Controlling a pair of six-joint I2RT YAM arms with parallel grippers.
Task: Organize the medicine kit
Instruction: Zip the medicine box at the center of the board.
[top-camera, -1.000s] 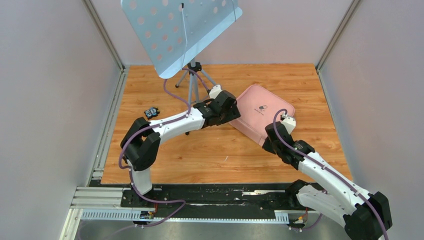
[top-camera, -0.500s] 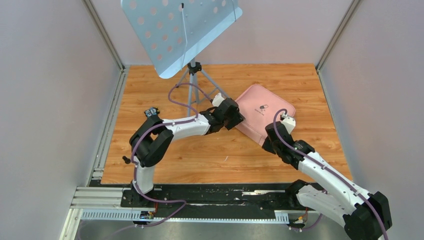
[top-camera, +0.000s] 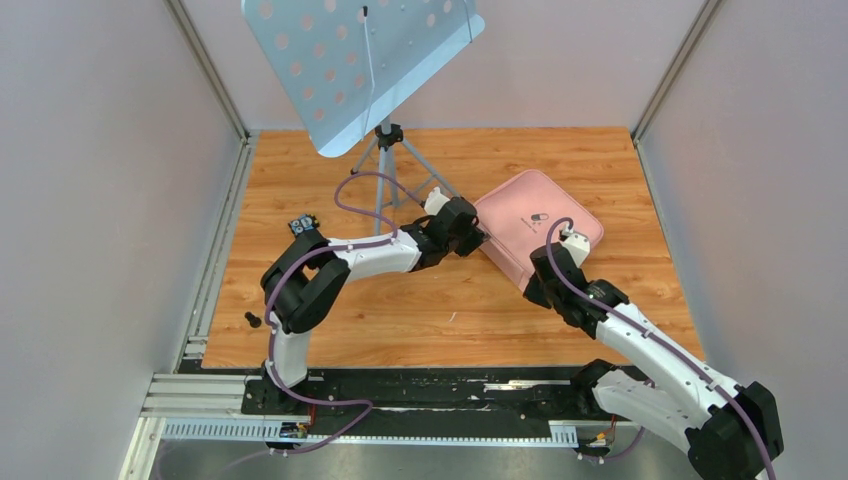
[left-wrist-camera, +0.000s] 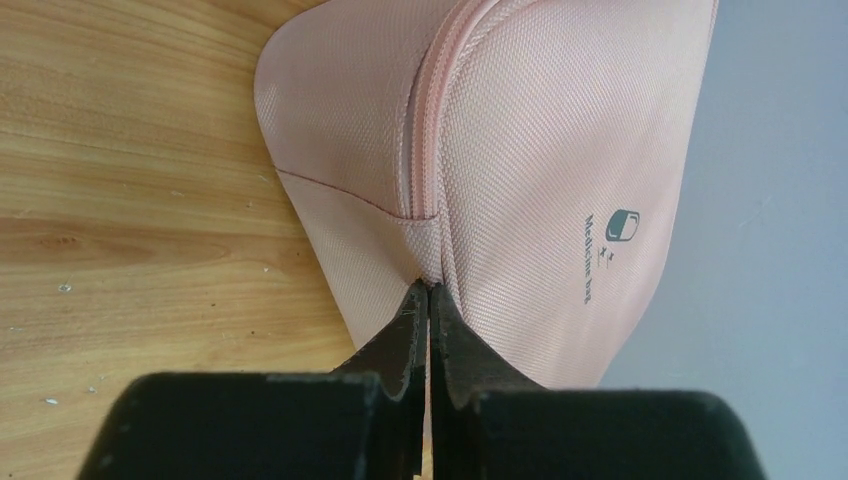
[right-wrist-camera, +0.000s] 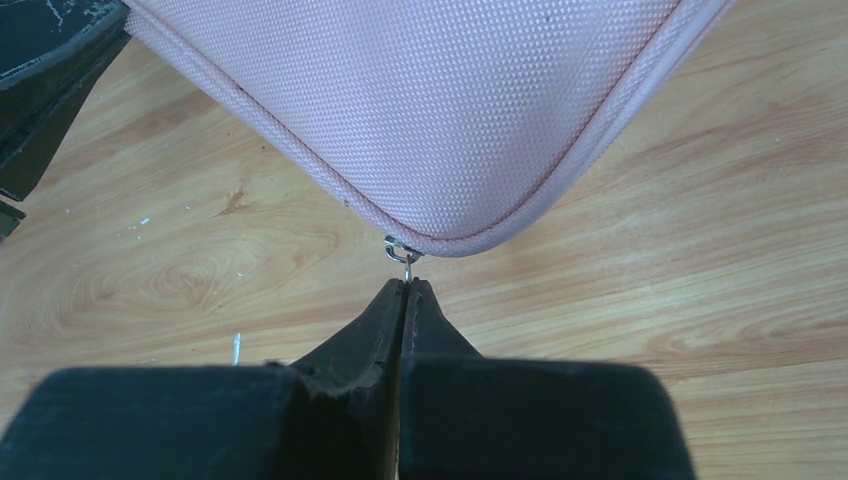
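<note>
Looking down from above, the medicine kit (top-camera: 545, 215) lies zipped shut, right of centre on the table (top-camera: 300, 180), so nothing is sorted yet. Only the left wrist view shows the left gripper (left-wrist-camera: 428, 292) nipping fabric below the zip (left-wrist-camera: 430, 120). Only the right wrist view shows the right gripper (right-wrist-camera: 404, 288) pinched on the zip pull (right-wrist-camera: 402, 252).

The top external camera looks steeply down from above and behind the arm bases, far enough to take in the whole table (top-camera: 450, 300). Each wrist camera looks forward along its own tool, the left gripper (left-wrist-camera: 429, 292) and the right gripper (right-wrist-camera: 405, 285), low and very close. All three views share the medicine kit (top-camera: 525, 235).
</note>
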